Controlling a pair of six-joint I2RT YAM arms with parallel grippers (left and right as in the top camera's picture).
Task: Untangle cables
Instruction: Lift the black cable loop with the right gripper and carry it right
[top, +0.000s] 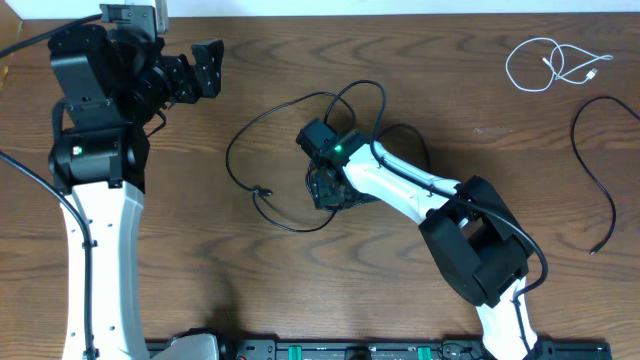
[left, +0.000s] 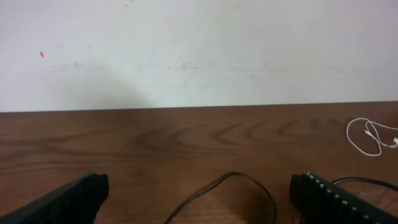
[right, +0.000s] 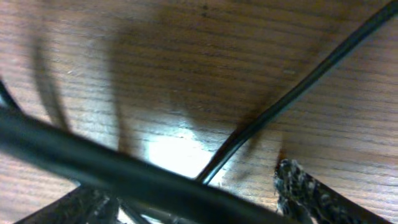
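The black cable (top: 230, 150) lies in loose loops at the table's middle, with a small plug end near the centre. My right gripper (top: 325, 188) is pressed down among those loops. In the right wrist view its jaws (right: 193, 190) stand apart, with a strand of the black cable (right: 298, 93) running down between them onto the wood. The white cable (top: 548, 62) lies coiled at the far right, apart from the black one. My left gripper (top: 195, 75) hovers open at the far left with nothing in it. Its view shows a black cable loop (left: 249, 180) ahead and the white cable (left: 370, 135).
Another thin black cord (top: 607, 190) curves down the right edge of the table. A thick, blurred black cord (right: 93, 162) crosses close in front of the right wrist camera. A white wall (left: 199, 50) rises behind the table's far edge.
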